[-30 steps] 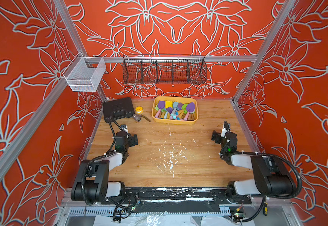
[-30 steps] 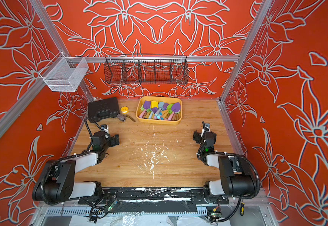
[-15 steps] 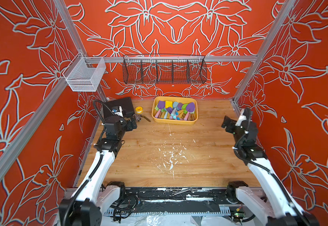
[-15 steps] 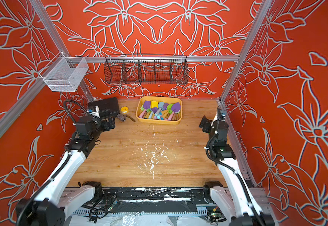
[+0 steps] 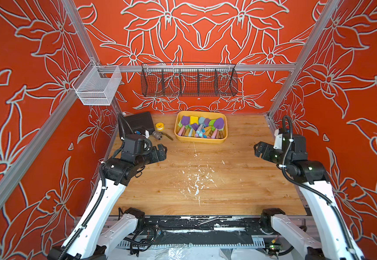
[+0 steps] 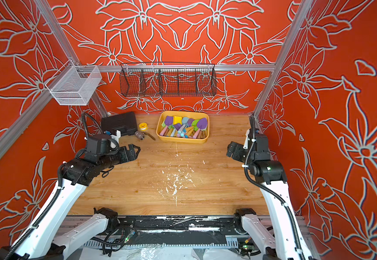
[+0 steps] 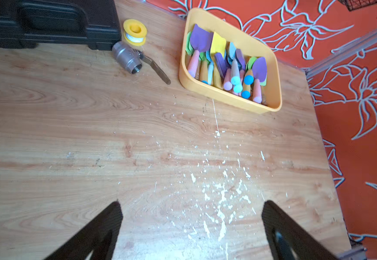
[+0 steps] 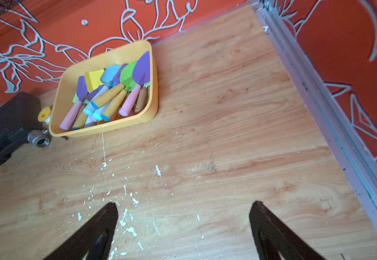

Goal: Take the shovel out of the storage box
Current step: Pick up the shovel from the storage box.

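Against the back wall, shovels [image 5: 219,123] are lying untouched in the storage box [image 5: 200,141] — left gripper [image 5: 163,152] and right gripper [image 5: 257,150] are hovering short, jaws apart, empty.

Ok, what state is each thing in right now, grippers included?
storage box: open-topped, full of shovels.
shovels: all lying inside the storage box.
black case: shut.
valve: lying on its side.
left gripper: open, empty.
right gripper: open, empty.
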